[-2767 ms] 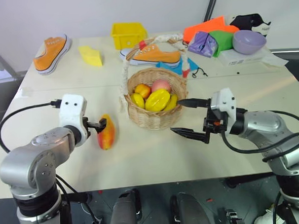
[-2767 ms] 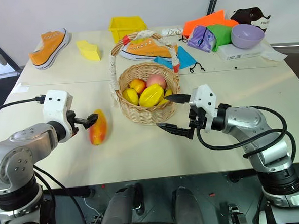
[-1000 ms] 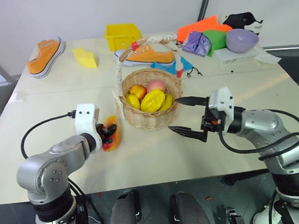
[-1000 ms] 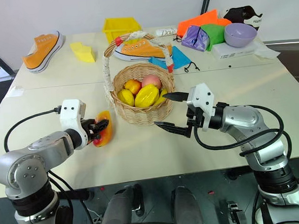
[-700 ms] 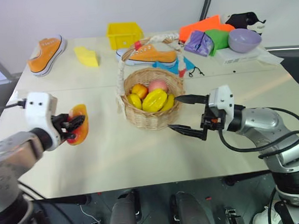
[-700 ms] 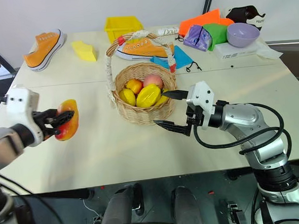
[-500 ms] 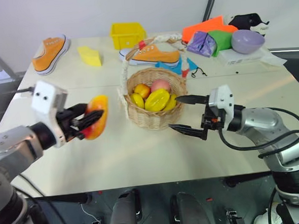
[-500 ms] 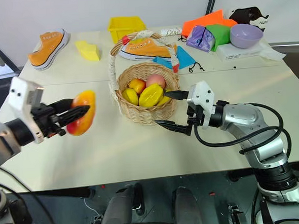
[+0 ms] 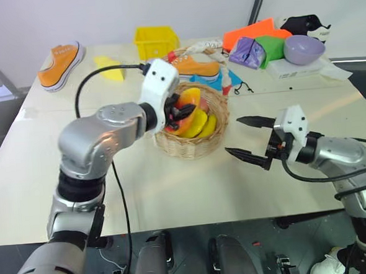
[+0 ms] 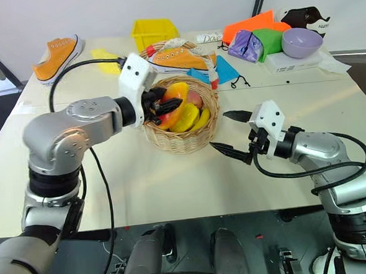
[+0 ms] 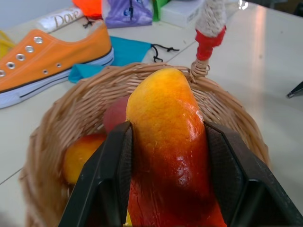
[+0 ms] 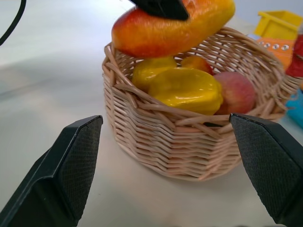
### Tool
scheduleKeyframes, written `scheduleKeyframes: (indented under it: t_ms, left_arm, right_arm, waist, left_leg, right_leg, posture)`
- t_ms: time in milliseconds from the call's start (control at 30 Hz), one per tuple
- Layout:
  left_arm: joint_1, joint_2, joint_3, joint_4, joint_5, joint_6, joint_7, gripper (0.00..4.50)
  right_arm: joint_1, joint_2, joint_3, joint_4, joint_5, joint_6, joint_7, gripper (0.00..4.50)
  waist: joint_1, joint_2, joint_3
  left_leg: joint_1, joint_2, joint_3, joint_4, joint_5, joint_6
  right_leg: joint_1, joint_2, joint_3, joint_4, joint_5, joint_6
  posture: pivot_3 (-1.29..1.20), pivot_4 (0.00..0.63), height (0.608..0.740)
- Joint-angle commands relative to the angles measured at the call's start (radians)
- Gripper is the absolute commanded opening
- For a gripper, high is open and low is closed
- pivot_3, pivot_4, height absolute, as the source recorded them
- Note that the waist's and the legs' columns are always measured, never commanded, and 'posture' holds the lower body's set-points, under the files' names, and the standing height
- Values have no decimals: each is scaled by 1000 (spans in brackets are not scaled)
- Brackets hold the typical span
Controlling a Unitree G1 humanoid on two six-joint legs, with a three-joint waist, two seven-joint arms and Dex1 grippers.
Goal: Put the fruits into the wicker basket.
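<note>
A pale table [image 9: 174, 193] stands before a white wall; shoes, a yellow bin [image 9: 156, 41], a purple bowl [image 9: 304, 48] and bright cloths lie along its far side. The wicker basket [image 9: 192, 142] sits near the middle.

Change since a second ago: the left gripper [image 10: 162, 106] has lifted the mango [image 10: 172, 100] off the table at the basket's left and carried it over the basket. The mango now hangs above the fruit already inside, inside the rim line and not yet resting on anything. The two black fingers [image 11: 111, 161] are still at its sides but are opening; the release has begun. The yellow starfruit [image 12: 187, 90] already lies in the basket. Judged from this, only finishing the release remains.

The right gripper [image 10: 236, 135] hovers just to the right of the basket, fingers spread wide, holding nothing.

Hidden or unclear: the left gripper and mango cover much of the basket's contents in the head views. The basket's handle [image 9: 193, 48] is partly behind the left arm, so clearance between the two cannot be judged.
</note>
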Motion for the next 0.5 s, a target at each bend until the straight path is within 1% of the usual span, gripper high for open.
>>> scheduleKeyframes:
  t_ms: [33,67,100,167,267,400,433,500]
  left_arm:
    - [-13,-9,14,3,24,-78,-43,3699]
    - [-10,-6,15,-2,28,-91,-55,4194]
    - [-3,-2,22,-12,27,-111,-71,4462]
    - [20,9,49,-38,13,-150,-106,4462]
    - [82,33,111,-100,-29,-213,-178,4462]
    - [282,137,256,-200,-140,-234,-310,4462]
    - [326,156,290,-211,-163,-236,-328,4462]
    - [391,183,341,-232,-188,-253,-344,4462]
  right_arm:
    - [5,-3,-41,-56,13,5,-34,4500]
    - [6,-2,-43,-60,15,10,-41,4500]
    - [1,4,-46,-64,24,18,-52,4500]
    - [-21,18,-43,-63,30,37,-82,4500]
    - [-77,53,-19,-33,-7,46,-152,4500]
    - [-250,168,9,131,-72,87,-326,4500]
    - [-287,199,9,171,-81,90,-360,4500]
    - [-345,240,20,242,-104,76,-387,4500]
  waist:
    - [0,0,0]
    - [0,0,1]
    - [0,0,1]
    - [0,0,0]
    - [-5,0,0]
    - [-25,1,1]
    - [-28,1,1]
    - [-24,2,1]
  left_leg:
    - [0,0,0,0,0,0]
    - [0,0,0,1,0,0]
    - [0,0,0,1,0,0]
    - [0,0,0,1,0,0]
    - [0,0,0,2,0,0]
    - [1,1,0,0,1,-1]
    - [1,1,0,0,3,-4]
    - [1,1,0,0,4,-6]
  right_leg:
    - [0,0,0,0,0,0]
    - [0,0,0,0,0,0]
    - [0,0,0,0,0,0]
    - [0,0,0,0,0,0]
    - [0,0,0,0,0,0]
    - [0,0,1,2,0,0]
    - [0,0,0,3,0,0]
    - [-1,1,0,3,0,0]
  posture:
    - [0,150,733]
    - [0,150,733]
    - [0,150,733]
    - [0,150,733]
    - [0,150,733]
    - [0,150,733]
    - [0,150,733]
    - [0,150,733]
